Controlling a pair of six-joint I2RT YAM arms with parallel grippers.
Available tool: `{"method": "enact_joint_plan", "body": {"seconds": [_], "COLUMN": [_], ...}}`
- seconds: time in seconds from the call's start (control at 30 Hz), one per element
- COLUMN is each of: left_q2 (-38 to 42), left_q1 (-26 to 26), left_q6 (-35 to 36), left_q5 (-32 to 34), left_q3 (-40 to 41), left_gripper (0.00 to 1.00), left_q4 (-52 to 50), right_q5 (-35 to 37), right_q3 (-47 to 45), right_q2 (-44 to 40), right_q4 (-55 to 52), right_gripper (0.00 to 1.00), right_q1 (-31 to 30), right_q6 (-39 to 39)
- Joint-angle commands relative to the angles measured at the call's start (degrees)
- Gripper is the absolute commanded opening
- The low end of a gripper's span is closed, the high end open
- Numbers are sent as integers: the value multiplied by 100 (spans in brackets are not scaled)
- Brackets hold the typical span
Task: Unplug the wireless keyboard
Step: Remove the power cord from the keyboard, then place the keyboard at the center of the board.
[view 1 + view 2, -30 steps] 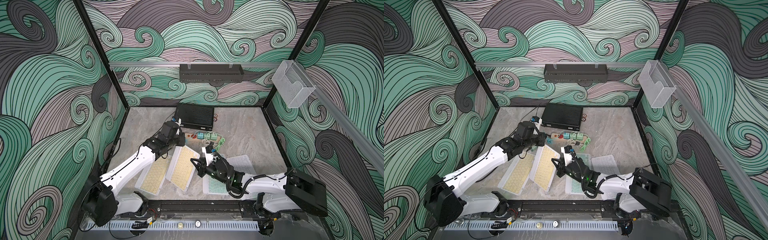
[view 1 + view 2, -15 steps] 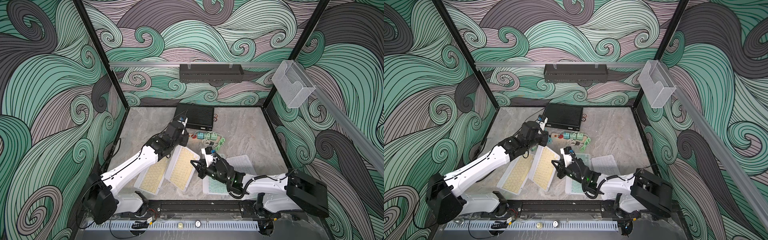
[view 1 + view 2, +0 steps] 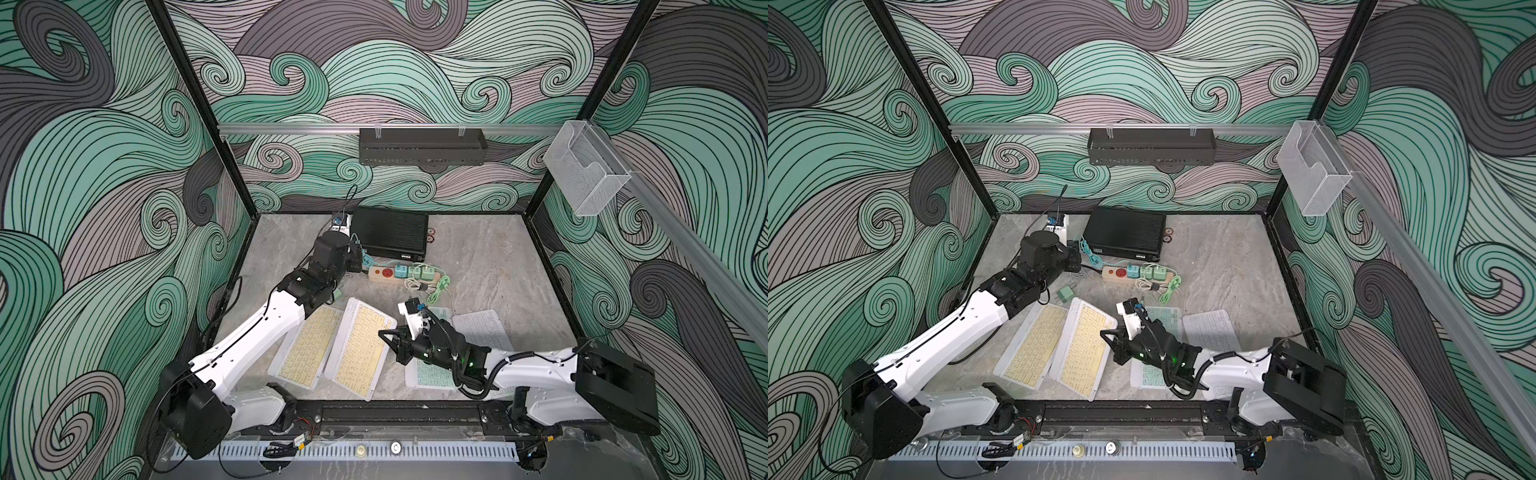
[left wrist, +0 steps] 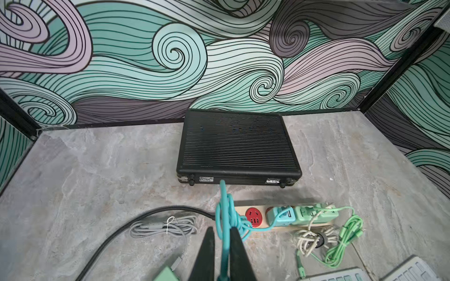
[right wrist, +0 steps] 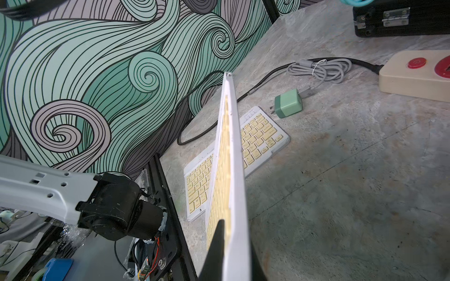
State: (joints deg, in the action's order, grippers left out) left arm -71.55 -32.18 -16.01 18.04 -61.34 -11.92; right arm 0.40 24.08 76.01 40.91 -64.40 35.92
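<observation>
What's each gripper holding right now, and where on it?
The left gripper pinches the teal cable partway along its length. The right gripper clamps the tilted yellow keyboard by its long edge.

In the left wrist view the bottom edge cuts off the black fingers of the left end effector (image 4: pixel 222 230) and the teal cable (image 4: pixel 225 209) pinched between them, just before the beige power strip (image 4: pixel 287 225); the cable's near plug is out of sight. In both top views those fingertips hide behind the wrist. In the right wrist view the power strip runs off the edge. The right end effector (image 5: pixel 231 243) is cropped there, one finger mostly behind the white keyboard with yellow keys (image 5: pixel 233 158).
</observation>
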Motion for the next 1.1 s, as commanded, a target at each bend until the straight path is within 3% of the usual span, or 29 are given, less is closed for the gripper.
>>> {"method": "enact_joint_plan", "body": {"seconds": [0.0, 0.17, 0.37, 0.57, 1.07], "left_q2": [-213, -343, -188, 85, 405], "left_q1": [87, 120, 160, 243, 256], "left_q6": [-547, -559, -417, -389, -492], "left_q5": [-185, -258, -169, 166, 237], "left_q3": [272, 768, 826, 1212, 1308], "left_gripper": [0, 0, 0, 0, 0], "left_q4": [-70, 432, 17, 425, 352], "right_q5": [210, -28, -666, -1070, -1583], "right_q3": [28, 64, 299, 459, 1015], "right_q2": [-129, -176, -25, 60, 1552], "right_q4": [-1154, -1535, -2014, -2184, -1736], "right_gripper": [0, 0, 0, 0, 0], "right_q1": [123, 387, 697, 885, 1059], "right_q6": [6, 25, -312, -688, -743]}}
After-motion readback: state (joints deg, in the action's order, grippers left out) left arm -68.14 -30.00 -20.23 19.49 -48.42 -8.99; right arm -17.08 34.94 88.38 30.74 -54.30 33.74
